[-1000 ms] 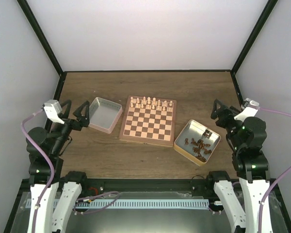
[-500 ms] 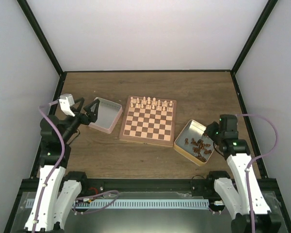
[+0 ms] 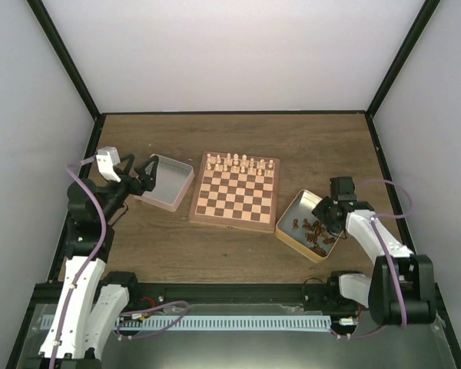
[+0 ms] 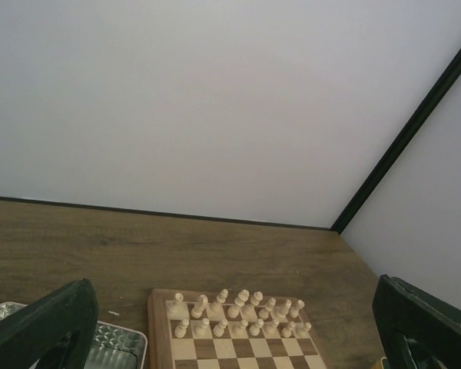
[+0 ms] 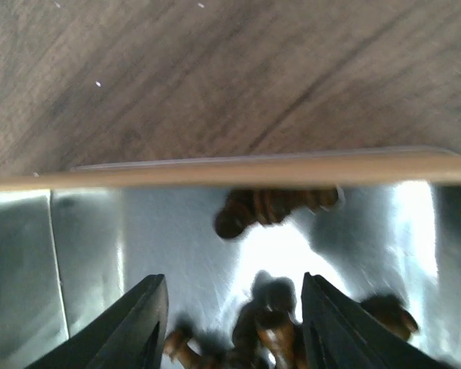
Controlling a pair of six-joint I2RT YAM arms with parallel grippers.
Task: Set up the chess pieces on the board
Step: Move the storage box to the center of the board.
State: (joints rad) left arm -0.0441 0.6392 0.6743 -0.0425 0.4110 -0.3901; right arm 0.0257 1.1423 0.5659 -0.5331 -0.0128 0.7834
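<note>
Enclosing tbl [image 3: 292, 138] + board [image 3: 234, 196]: white walls [image 3: 230, 54].

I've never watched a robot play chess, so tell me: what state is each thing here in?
board, near rows bare.
pale chessmen, standing on its far two rows.
dark chess pieces, lying jumbled in right tin.
right gripper, open, low over those pieces.
left gripper, open, holding nothing.
left tin, lidless.

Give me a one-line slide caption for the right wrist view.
Right gripper poised, jaws apart, over dark chess pieces lying in a metal tin.
</note>
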